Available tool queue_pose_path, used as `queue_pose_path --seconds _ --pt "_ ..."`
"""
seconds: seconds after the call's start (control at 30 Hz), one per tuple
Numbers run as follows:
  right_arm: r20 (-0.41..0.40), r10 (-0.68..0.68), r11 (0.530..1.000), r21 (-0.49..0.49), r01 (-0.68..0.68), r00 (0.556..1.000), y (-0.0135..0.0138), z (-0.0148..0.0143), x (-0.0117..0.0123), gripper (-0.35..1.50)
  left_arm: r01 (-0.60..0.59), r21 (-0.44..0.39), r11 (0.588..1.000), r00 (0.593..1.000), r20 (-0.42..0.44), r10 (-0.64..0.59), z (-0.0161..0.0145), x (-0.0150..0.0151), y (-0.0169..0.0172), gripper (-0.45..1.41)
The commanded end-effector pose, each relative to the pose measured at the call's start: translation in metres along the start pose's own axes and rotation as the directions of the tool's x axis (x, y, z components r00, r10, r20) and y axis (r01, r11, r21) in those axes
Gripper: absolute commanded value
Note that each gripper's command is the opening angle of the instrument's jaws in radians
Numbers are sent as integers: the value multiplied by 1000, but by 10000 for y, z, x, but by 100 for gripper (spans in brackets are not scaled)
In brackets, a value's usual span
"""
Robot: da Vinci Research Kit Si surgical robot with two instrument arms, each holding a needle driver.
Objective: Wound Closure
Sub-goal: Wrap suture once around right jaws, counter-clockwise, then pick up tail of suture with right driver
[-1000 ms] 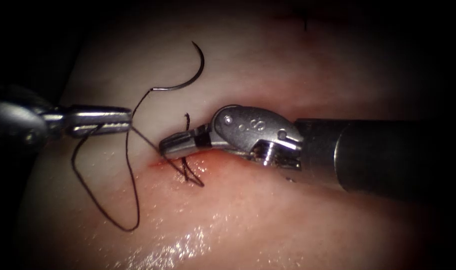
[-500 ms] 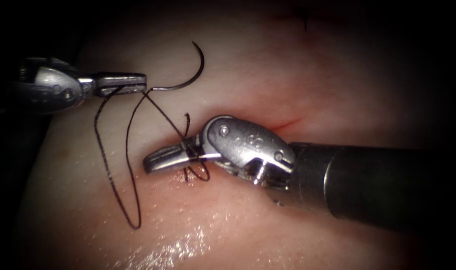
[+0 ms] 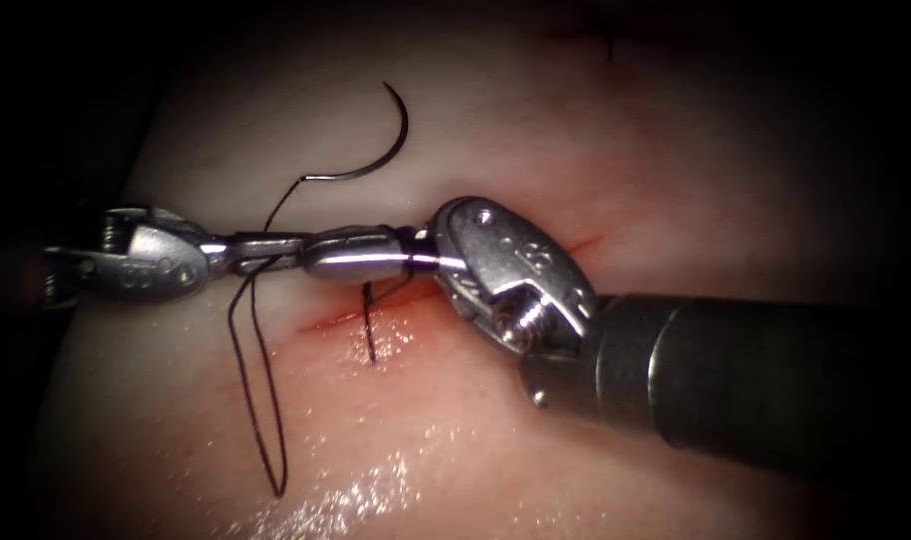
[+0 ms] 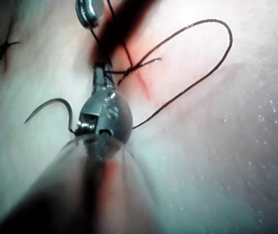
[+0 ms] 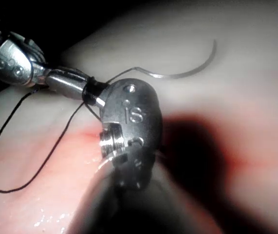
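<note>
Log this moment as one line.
left hand: holds thread | right hand: thread wrapped round it | needle: free on tissue, above cut

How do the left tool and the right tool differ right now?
The left tool shows smaller, claw shut on the thread; the right tool looms larger, thread wrapped around it, its hold unclear. The left comes in level; the right slants. Both tips meet just above the cut. The needle lies free on the tissue, not in it.

Pale pink-white tissue [image 3: 595,140], red fluid [image 3: 415,325] along the cut, black thread [image 3: 260,400], dark steel-grey needle [image 3: 393,140], shiny silver tools
</note>
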Motion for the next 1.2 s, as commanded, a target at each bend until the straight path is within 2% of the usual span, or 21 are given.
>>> queue_pose_path --seconds 0.03,0.1,0.13,0.17,0.2,0.23,0.27,0.3,0.33,0.4,0.5,0.53,0.6,0.7,0.73,0.8,0.83,0.97,1.1,1.2 --pt "-4 29 997 -75 -29 1000 4 8 -5 -35 -1 -1 1000 1000 -11 1 12 1 8 -45" --pt "-7 46 994 -103 -47 999 4 8 -6 -35 3 -1 1000 1000 -15 -3 14 3 11 -45" --pt "-13 69 988 -135 -70 998 4 9 -6 -25 7 0 1000 1000 -19 -7 16 5 14 -45" --pt "-35 134 969 -205 -139 990 4 9 -8 -5 4 1 1000 1000 -30 -4 22 11 21 -45" --pt "-35 134 969 -205 -139 990 4 9 -8 -5 4 1 1000 1000 -30 -4 22 11 21 -45" --pt "-35 151 957 -246 -155 988 4 8 -9 4 2 0 1000 999 -32 -2 25 13 24 -45" --pt "-37 215 915 -341 -215 976 4 7 -9 22 6 -6 1000 999 -43 -7 32 20 29 -45" --pt "-9 223 886 -416 -206 975 4 6 -10 34 5 -7 1000 999 -50 -6 39 26 32 -45" --pt "-9 223 886 -416 -206 975 4 6 -10 34 5 -7 1000 999 -50 -6 39 26 32 -45" --pt "13 232 849 -490 -196 973 6 5 -11 64 4 -5 1000 998 -59 -5 47 33 37 -45" --pt "6 261 791 -574 -210 965 8 3 -15 67 2 -4 1000 998 -66 -2 52 37 41 -45" --pt "6 261 791 -574 -210 965 8 3 -15 67 2 -4 1000 998 -66 -2 52 37 41 -45" --pt "2 285 759 -611 -225 958 10 1 -19 66 -2 -10 1000 998 -65 1 56 39 44 -45" --pt "17 290 713 -670 -204 957 16 -2 -30 74 -2 -16 1000 998 -64 1 60 38 50 -45" --pt "17 290 713 -670 -204 957 16 -2 -30 74 -2 -16 1000 998 -64 1 60 38 50 -45" --pt "39 280 688 -705 -172 959 23 -6 -45 98 -1 -25 1000 998 -64 -1 61 36 51 -45" --pt "39 280 688 -705 -172 959 23 -6 -45 98 -1 -25 1000 998 -64 -1 61 36 51 -45" --pt "43 269 655 -741 -150 962 31 -12 -62 124 -7 -44 999 998 -59 4 63 30 53 -45" --pt "39 265 639 -755 -146 963 32 -17 -61 129 -11 -51 999 998 -58 8 64 27 54 -45" --pt "-38 319 597 -768 -232 947 29 -23 -63 113 -3 -59 998 998 -55 0 65 26 58 -45"
